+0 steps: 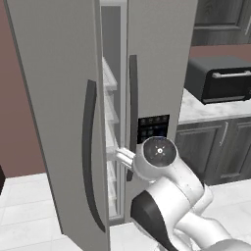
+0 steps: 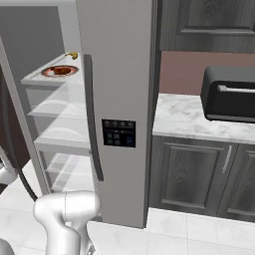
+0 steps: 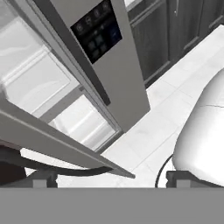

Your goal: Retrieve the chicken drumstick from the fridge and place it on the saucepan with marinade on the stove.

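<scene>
1. Fridge [image 2: 117,74], a tall light-grey two-door unit with long dark vertical handles, stood with its left door [image 1: 59,112] swung out and its right door shut; white interior shelves [image 2: 60,107] of clear material showed in the gap.
2. On the top visible shelf sat a round white plate with a dark red rim [image 2: 60,71], carrying a small reddish-brown chicken drumstick [image 2: 61,70]; a small curved yellow-brown item [image 2: 72,55] lay just behind it.
3. The white arm [image 1: 157,157] reached toward the gap between the doors in the left base view.
4. The claw [image 3: 105,180] was spread wide, its two dark finger tips [image 3: 41,179] well apart at the bottom of the hand view and pinching nothing, with the open door's edge between them.
5. A black toaster oven [image 2: 229,94] rested on the pale marble surface [image 2: 184,117] above dark wood cabinets [image 2: 199,172].
</scene>
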Motion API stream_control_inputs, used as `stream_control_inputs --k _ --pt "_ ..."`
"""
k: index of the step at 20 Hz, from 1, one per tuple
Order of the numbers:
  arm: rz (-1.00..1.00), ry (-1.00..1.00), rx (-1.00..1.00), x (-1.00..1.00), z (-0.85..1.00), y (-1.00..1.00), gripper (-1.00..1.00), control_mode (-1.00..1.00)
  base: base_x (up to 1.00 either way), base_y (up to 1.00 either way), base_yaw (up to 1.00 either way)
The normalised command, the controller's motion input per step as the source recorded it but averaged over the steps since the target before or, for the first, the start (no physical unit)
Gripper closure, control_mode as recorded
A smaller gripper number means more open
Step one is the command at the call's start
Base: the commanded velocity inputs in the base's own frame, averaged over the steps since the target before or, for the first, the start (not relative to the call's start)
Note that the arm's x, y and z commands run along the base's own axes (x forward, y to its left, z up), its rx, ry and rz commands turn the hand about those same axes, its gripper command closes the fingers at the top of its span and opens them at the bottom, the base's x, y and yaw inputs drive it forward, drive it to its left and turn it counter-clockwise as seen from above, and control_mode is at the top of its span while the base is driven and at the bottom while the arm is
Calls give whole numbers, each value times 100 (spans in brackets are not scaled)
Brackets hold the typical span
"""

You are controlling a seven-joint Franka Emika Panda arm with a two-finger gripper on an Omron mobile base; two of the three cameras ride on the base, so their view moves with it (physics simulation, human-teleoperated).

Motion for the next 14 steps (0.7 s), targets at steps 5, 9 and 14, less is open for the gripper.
stream_control_inputs --k 5,9,14 --pt "31 0 28 -33 42 -97 -100 -100 0 0 0" --pt "39 0 26 12 34 -81 -100 -100 0 0 0" --pt "34 0 5 53 10 -34 -100 -100 0 0 0"
